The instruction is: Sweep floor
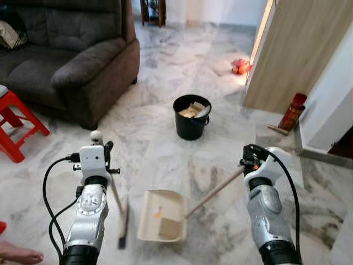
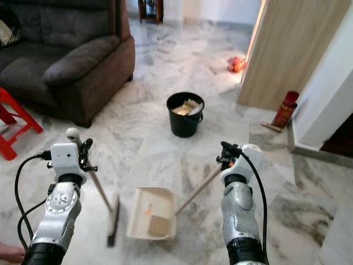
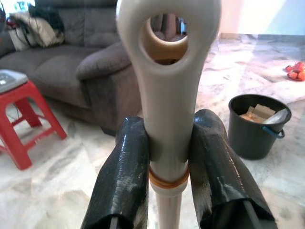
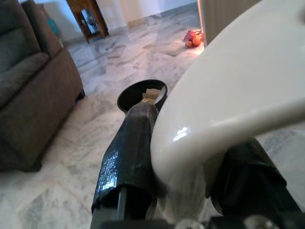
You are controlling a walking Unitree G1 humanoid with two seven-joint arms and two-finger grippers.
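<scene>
The left gripper (image 3: 167, 157) has its two black fingers clamped on the cream plastic top of a short broom (image 1: 117, 205), whose wooden stick runs down and slightly inward to a dark brush head resting on the pale marble floor (image 1: 165, 83) just beside the left edge of a cream long-handled dustpan (image 1: 162, 215); the right gripper (image 4: 181, 191) holds the curved cream grip of that dustpan's handle between its fingers, the stick slanting down and leftward to the pan, which lies flat between the two arms with a tan scrap and a small orange bit already inside; so the brush sits in front of the pan's open mouth, long axis roughly parallel to it, and I judge any next stroke can go straight rightward into the pan's open mouth; a black bucket (image 1: 191, 117) with card scraps stands further ahead, well apart; a dark brown sofa (image 1: 77, 61) and red stool (image 1: 16, 124) stand off to the left, a red spray can (image 1: 292, 111) by the wooden door on the right; a bare foot (image 1: 19, 255) shows near the left arm.
</scene>
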